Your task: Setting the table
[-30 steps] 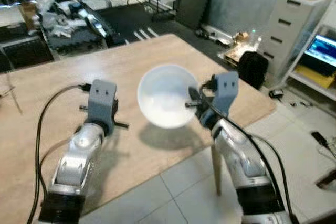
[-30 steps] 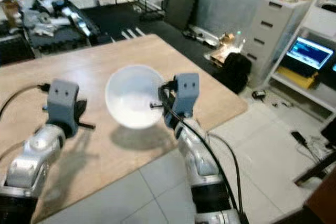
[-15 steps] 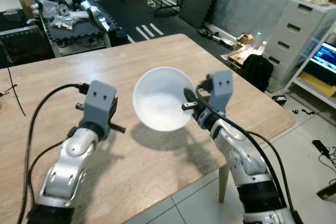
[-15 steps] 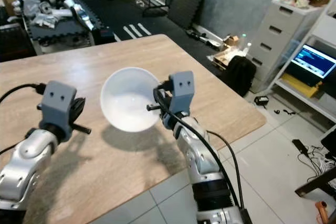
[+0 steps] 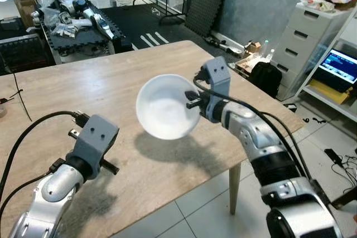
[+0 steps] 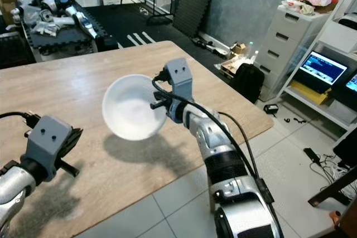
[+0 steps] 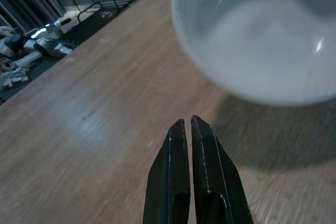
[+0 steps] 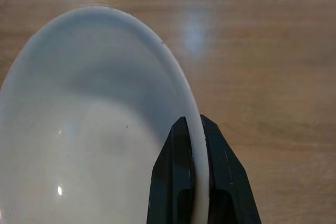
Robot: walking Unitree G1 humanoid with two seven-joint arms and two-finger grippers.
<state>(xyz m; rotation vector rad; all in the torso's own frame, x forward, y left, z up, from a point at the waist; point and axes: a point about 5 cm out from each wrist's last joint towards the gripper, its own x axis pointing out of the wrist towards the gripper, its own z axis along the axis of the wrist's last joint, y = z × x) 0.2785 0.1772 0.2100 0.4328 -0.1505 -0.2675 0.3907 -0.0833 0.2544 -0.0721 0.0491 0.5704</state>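
Note:
A white bowl (image 5: 163,106) hangs in the air above the wooden table (image 5: 117,76), tilted toward me and casting a shadow on the wood. My right gripper (image 8: 193,145) is shut on the bowl's rim, one black finger inside and one outside. The bowl is empty (image 8: 79,129). My left gripper (image 7: 186,137) is shut with nothing in it, low over the table near its front edge, pointing toward the bowl (image 7: 262,40). Its grey wrist housing (image 5: 93,137) sits left of the bowl.
The table's front-right corner (image 5: 279,110) and one leg (image 5: 234,185) border tiled floor. A grey drawer unit (image 5: 309,43), a lit screen (image 5: 341,65) and a dark bag (image 5: 266,76) stand at the right. A cluttered black rack (image 5: 72,20) stands behind the table.
My right arm has kept the bowl in about the same place over the table. My left arm has drawn back toward the front edge. The camera has shifted too.

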